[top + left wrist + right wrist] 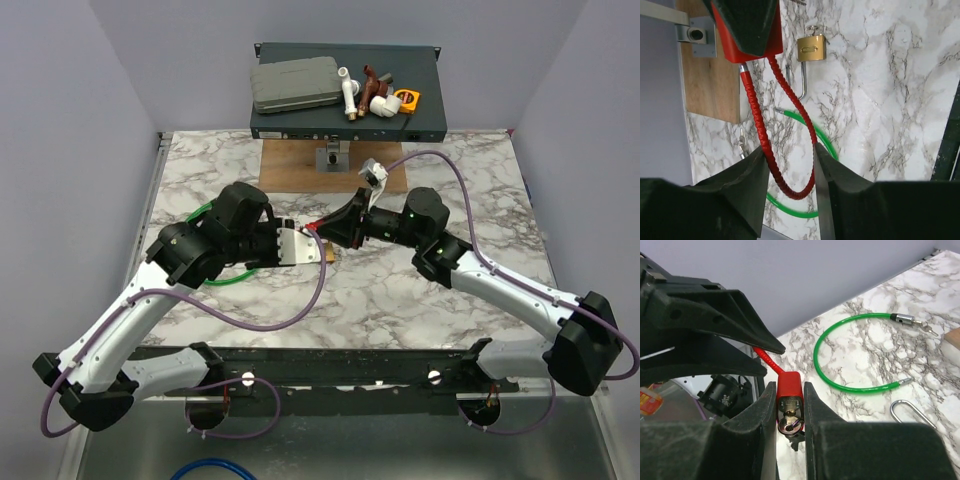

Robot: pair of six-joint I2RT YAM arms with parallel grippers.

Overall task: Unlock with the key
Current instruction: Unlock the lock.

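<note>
Lock [789,390], red, held above the table [450,300] middle, well away from every edge. Right gripper [338,228] clamps its body; left gripper [789,152] is open around its cable [756,120]. Key [788,424] sits inserted; turning apparently remains, since both cable ends look seated.

Marble table [420,300]: green cable [865,390], brass padlock [812,48]

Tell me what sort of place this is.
Probably a robotics lab test cell: a marble-patterned table between plain walls, a rack unit at the back, plus a red cable lock and brass padlock.
</note>
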